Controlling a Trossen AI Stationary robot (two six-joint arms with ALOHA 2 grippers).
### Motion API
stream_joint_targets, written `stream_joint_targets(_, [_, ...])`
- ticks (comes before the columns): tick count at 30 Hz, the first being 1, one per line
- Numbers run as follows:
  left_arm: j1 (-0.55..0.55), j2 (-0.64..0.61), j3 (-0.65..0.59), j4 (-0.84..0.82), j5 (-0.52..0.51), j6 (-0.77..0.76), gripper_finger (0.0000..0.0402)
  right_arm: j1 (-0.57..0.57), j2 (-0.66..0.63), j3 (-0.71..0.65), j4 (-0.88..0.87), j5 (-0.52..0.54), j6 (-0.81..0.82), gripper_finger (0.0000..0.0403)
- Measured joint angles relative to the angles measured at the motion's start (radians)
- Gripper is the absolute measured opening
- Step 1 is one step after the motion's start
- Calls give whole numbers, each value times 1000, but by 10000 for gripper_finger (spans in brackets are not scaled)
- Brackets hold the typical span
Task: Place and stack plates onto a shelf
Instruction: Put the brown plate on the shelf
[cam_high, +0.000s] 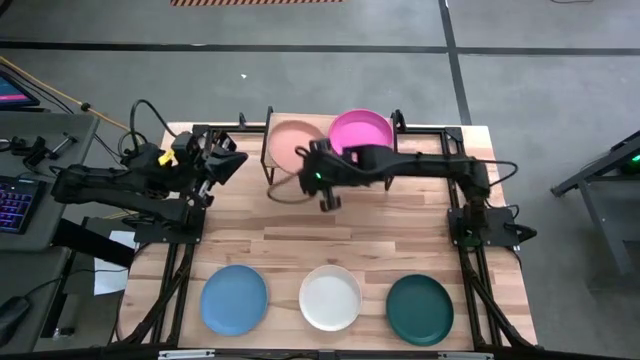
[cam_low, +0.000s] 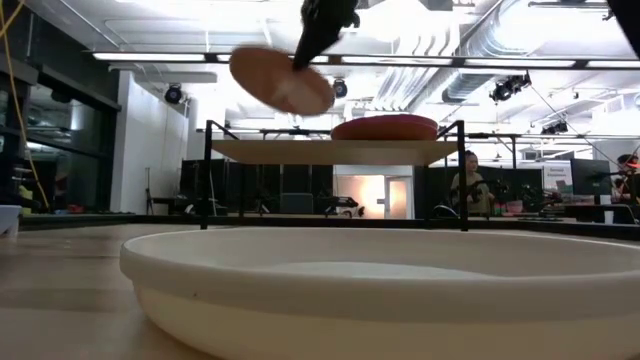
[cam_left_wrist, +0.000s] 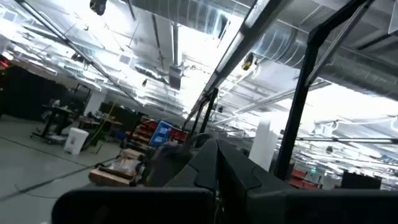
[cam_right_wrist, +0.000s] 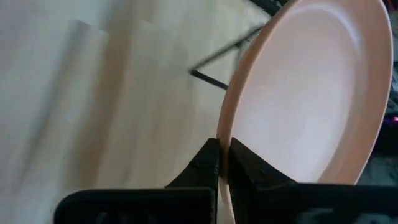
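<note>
Salmon plate (cam_high: 293, 143) tilted above the shelf's (cam_low: 330, 150) free half.
Your right tool (cam_right_wrist: 222, 163) pinches its rim, clearing the magenta plate (cam_high: 362, 131) beside it; left tool is shut and empty.

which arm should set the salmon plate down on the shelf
Right. Its claw already grips the salmon plate by the rim, held tilted above the shelf beside the magenta plate. The left arm waits at the table's left edge.
</note>
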Motion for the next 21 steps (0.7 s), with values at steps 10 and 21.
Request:
stream_joint_targets(10, [0,9,0,-9,0,-15,0,-144,118,1,143,-1,-23,0])
stream_joint_targets(21, [1,9,0,-18,0,-2,0,-164,135,1,153,-28,-6,0])
